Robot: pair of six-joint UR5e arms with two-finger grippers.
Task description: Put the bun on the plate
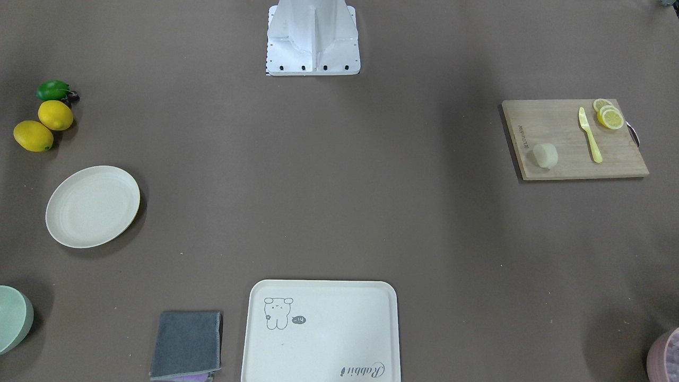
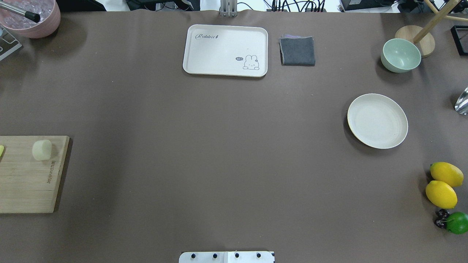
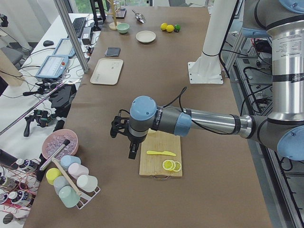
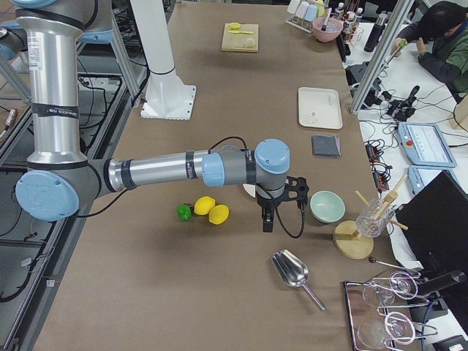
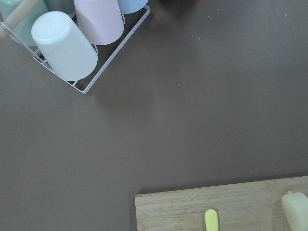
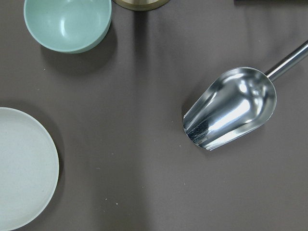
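Note:
The bun (image 1: 545, 155) (image 2: 41, 150) lies on a wooden cutting board (image 1: 573, 139) at the robot's left end of the table; its edge shows in the left wrist view (image 5: 297, 211). The plate (image 1: 93, 206) (image 2: 377, 121) (image 6: 19, 168) sits bare on the robot's right side. My left gripper (image 3: 132, 151) hangs above the table just beyond the board's outer edge. My right gripper (image 4: 267, 219) hangs near the plate and the green bowl. Both grippers show only in the side views, and both are open.
A yellow knife (image 1: 590, 135) and lemon slices (image 1: 609, 114) share the board. A rabbit-drawing tray (image 2: 225, 50), grey cloth (image 2: 297, 50), green bowl (image 2: 400, 55), two lemons (image 2: 442, 184), a lime (image 2: 457, 222), a metal scoop (image 6: 231, 108) and a cup rack (image 5: 77, 38) stand around.

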